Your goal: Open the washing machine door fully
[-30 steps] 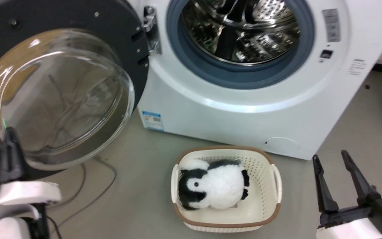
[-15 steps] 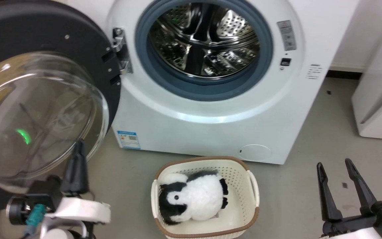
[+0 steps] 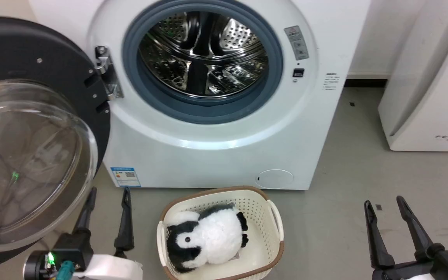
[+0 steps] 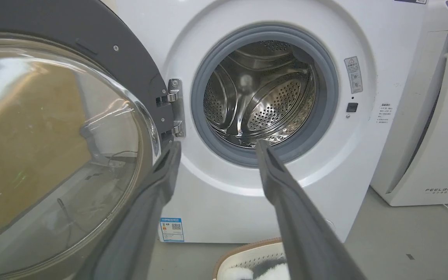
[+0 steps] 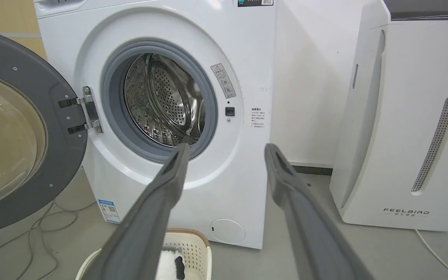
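Head view, looking down at a laundry corner. At 12 o'clock stands a big white front-loading washing machine [image 3: 208, 155] with a grey-blue rubber ring around a perforated steel drum. Its door, a large round disc with a dark grey inner face and a bulging clear glass bowl centre [image 3: 33, 50], hangs at 9 o'clock. It is swung far out on a metal hinge [image 3: 105, 74], with its inner face turned towards the camera. It looks at or close to its full swing.

The left gripper [image 3: 109, 190] sits at 7 o'clock, just beside the door's lower rim and apart from it. Its two long dark fingers are spread and hold nothing. The right gripper [image 3: 383, 200] sits at 5 o'clock, well apart from the door, fingers likewise spread and empty.

At 6 o'clock a cream plastic basket with a brown rim [image 3: 216, 190] holds a black-and-white plush penguin [image 3: 208, 237]. At 3 o'clock stands a white slanted appliance [image 3: 422, 97].

The door is probably heavy and rigid, turning only about its one hinge. The glass bowl is likely slick and breakable, so it is a poor place to press. The dark grey rim gives a firmer surface. Contact far from the hinge, towards the door's 9 o'clock edge, should move it with least effort. A slow push is safer, since forcing it past its stop could strain the hinge.
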